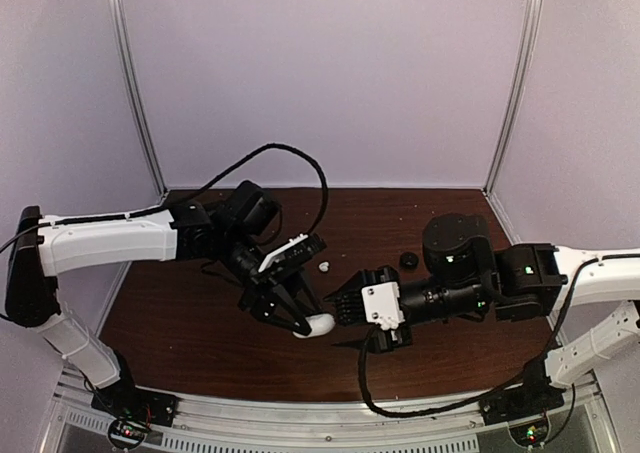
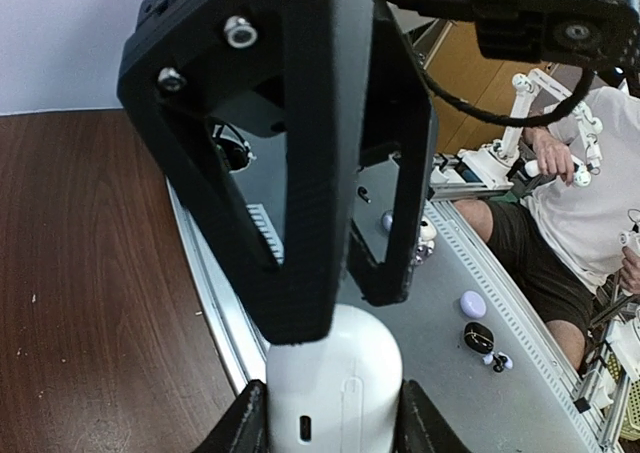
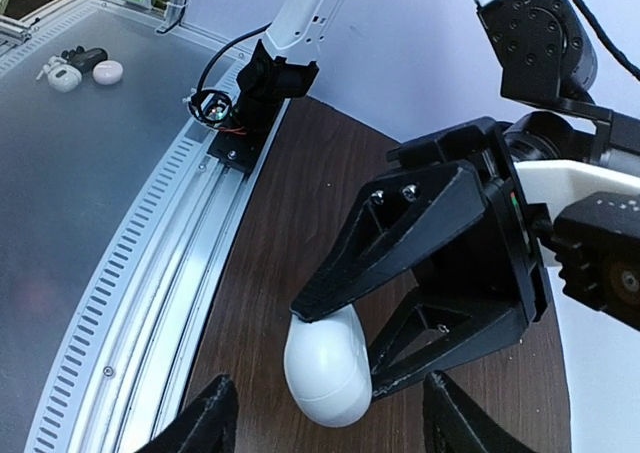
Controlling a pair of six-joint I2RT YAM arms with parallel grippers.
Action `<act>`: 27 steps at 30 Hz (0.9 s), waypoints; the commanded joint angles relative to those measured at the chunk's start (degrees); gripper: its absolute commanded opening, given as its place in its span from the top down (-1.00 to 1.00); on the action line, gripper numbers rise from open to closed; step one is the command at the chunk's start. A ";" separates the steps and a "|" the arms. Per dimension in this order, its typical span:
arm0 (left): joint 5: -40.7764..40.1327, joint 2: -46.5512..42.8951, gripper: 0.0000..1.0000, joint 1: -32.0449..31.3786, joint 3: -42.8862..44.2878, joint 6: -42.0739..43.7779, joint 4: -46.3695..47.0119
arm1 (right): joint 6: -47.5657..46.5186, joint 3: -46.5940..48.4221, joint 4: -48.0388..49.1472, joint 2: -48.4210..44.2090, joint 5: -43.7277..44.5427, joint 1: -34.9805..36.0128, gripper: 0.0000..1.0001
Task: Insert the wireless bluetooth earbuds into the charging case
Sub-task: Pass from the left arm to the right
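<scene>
My left gripper [image 1: 298,318] is shut on the white oval charging case [image 1: 318,325], held low over the brown table near its front. In the left wrist view its fingers [image 2: 243,423] clamp both sides of the closed case [image 2: 335,378], port end toward the camera. My right gripper [image 1: 342,308] is open and empty, pointing left at the case. In the right wrist view its fingertips [image 3: 212,413] stand wide on either side of the case [image 3: 325,368]. One white earbud [image 1: 325,267] lies on the table behind the case. A small black piece [image 1: 408,261] lies further right.
The table's [image 1: 200,323] metal front rail [image 3: 190,253] runs close beside the case. Beyond it, a grey bench [image 2: 560,413] holds other small cases and buds [image 2: 478,335]. A person [image 2: 580,203] sits off to the side. A black cable [image 1: 300,158] loops above the left arm.
</scene>
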 commanded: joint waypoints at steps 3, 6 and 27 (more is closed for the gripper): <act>1.91 1.86 0.46 -0.71 2.82 -0.28 -0.81 | -3.75 3.53 -5.95 2.04 5.90 3.38 -0.16; 2.16 2.24 0.46 -0.77 3.39 -0.63 -0.80 | -4.61 3.74 -6.84 3.09 7.59 4.07 -0.07; 0.42 2.57 -0.01 -1.32 5.61 1.02 -2.88 | -6.11 3.90 -7.68 4.38 13.62 4.63 0.71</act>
